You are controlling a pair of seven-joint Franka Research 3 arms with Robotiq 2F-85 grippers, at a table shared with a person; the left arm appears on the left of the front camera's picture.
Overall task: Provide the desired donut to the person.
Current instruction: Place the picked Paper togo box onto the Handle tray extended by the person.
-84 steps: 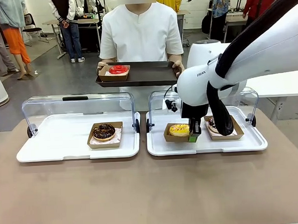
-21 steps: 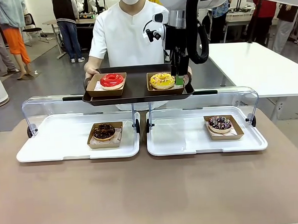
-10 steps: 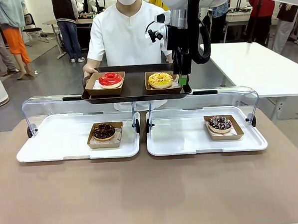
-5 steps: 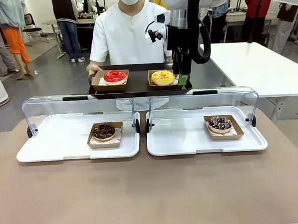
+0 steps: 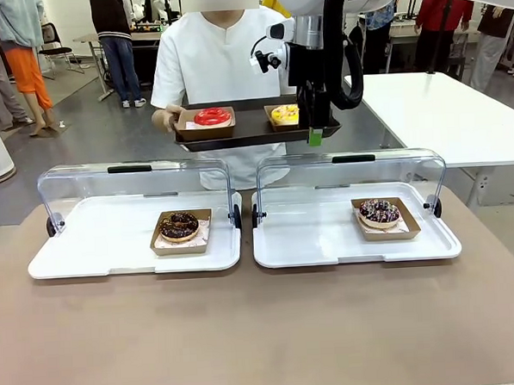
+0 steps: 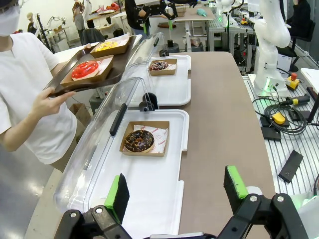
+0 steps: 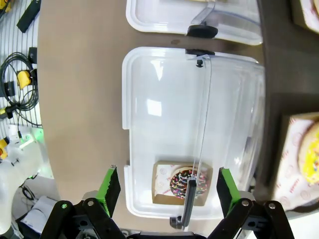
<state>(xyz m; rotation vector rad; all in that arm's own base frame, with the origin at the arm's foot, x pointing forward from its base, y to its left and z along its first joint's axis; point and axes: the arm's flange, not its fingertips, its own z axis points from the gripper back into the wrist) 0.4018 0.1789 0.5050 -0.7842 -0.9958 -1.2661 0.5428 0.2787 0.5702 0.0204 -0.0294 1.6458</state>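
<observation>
Left cover tray (image 5: pixel 71 263) at the tabletop's (image 5: pixel 264 330) left: one chocolate donut (image 5: pixel 179 225) in its card boat near the tray's right edge, clear lid up. Left gripper (image 6: pixel 177 191) is held off to the left of this tray, fingers wide, nothing between them. Person (image 5: pixel 233 56) stands at the far side holding a dark serving tray (image 5: pixel 246 140) above the lids; on it a red donut (image 5: pixel 212 116) at the left and the yellow donut (image 5: pixel 285 114) at the right, each in a card boat. Yellow one looks like the delivered item, so it sits on the person's tray, no longer on the tabletop. Right gripper (image 5: pixel 314 134) is at the serving tray's right edge, just beside the yellow donut; right wrist view shows its fingers wide and empty, looking down on the right cover tray (image 5: pixel 432 248) and the sprinkled donut (image 5: pixel 379 211) at that tray's right end. Judgement: step in hand is the withdrawal after release. To do it well, lift clear of the serving tray first, straight up, before swinging back, so the fingers don't catch its rim or the boat. Keep the retreat path above the raised right lid (image 5: pixel 350 166). Slow while the person's hands are close.
</observation>
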